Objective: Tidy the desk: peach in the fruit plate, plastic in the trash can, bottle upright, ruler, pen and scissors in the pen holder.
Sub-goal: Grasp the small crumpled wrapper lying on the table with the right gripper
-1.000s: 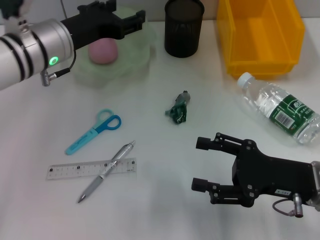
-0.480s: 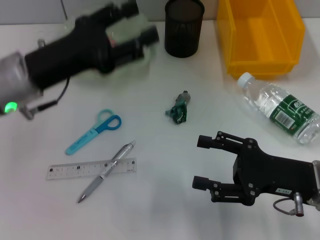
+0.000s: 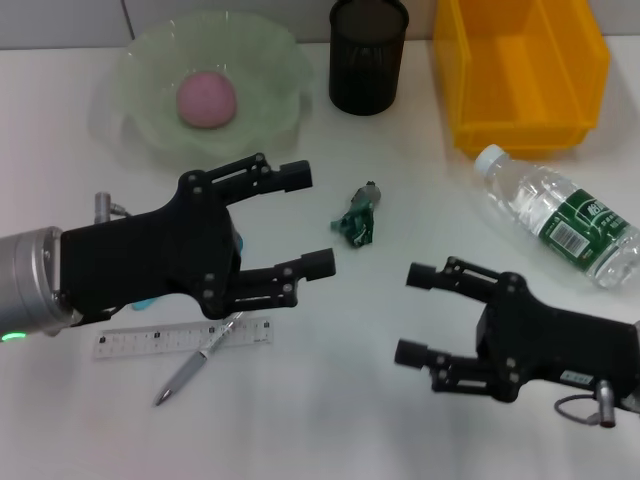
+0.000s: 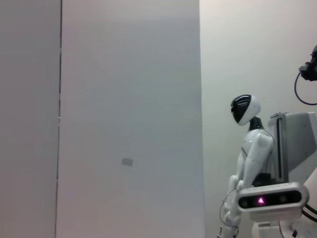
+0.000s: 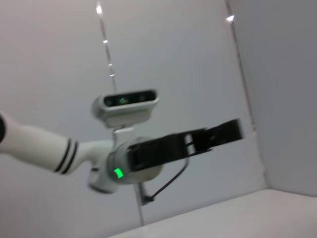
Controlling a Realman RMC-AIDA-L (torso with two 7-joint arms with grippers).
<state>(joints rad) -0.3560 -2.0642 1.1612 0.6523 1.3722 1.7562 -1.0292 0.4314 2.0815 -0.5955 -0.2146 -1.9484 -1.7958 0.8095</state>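
We note left gripper (image 3: 312,218) spread wide, empty, over scissors; only sliver of blue handle (image 3: 240,240) visible. One pen (image 3: 196,362) crosses one ruler (image 3: 140,340) toward table's front-left. One plastic scrap (image 3: 357,214) just beyond fingertips. Right gripper (image 3: 415,312) wide, empty, front-right. One peach (image 3: 207,99) in fruit plate (image 3: 270,50). One bottle (image 3: 558,214) lying near right edge.

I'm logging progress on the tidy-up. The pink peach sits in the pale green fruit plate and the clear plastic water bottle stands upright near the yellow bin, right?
Not quite. The head view shows the clear plastic water bottle lying on its side near the yellow bin, not upright. The pink peach does sit in the pale green fruit plate.
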